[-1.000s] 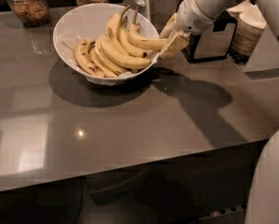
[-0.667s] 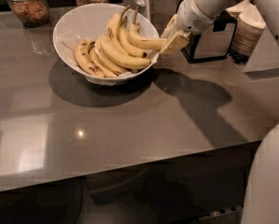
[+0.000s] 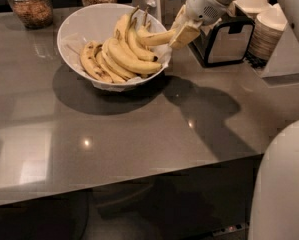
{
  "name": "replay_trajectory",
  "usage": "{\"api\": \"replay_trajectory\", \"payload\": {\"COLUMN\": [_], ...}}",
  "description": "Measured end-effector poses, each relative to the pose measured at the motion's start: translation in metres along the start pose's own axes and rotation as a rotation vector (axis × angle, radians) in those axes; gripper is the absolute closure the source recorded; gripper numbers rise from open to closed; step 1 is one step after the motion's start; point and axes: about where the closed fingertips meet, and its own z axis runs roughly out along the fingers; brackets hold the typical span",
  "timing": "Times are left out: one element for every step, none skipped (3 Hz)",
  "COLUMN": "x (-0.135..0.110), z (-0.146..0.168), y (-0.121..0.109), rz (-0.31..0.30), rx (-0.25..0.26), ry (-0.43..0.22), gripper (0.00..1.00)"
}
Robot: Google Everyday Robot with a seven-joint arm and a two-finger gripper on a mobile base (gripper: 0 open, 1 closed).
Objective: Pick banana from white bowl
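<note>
1. Raised slightly since before, the long curved yellow banana (image 3: 156,36) is being held over the right rim of the wide glossy white bowl (image 3: 81,26).
2. It is being clamped by the tan gripper (image 3: 181,34).
3. Speckled bananas (image 3: 114,59) are being cradled inside.

No text, label, brand, number or sign is showing legibly anywhere in the view. The jar (image 3: 31,5) at the upper left and the dark holder (image 3: 229,43) at the upper right are displaying no readable marking. The gripper (image 3: 183,34), right of upper centre beside the rim of the white bowl (image 3: 75,25), is clasping one end of the banana (image 3: 156,36) and is likewise bearing no readable lettering.
</note>
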Motion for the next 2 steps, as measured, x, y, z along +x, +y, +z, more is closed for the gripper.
{"api": "replay_trajectory", "payload": {"x": [-0.005,-0.004], "z": [-0.021,-0.043], "y": [0.011,0.031], "rz": [-0.012,-0.016], "rx": [-0.01,-0.022], "ry": [-0.014,-0.065], "gripper": [1.0,1.0]}}
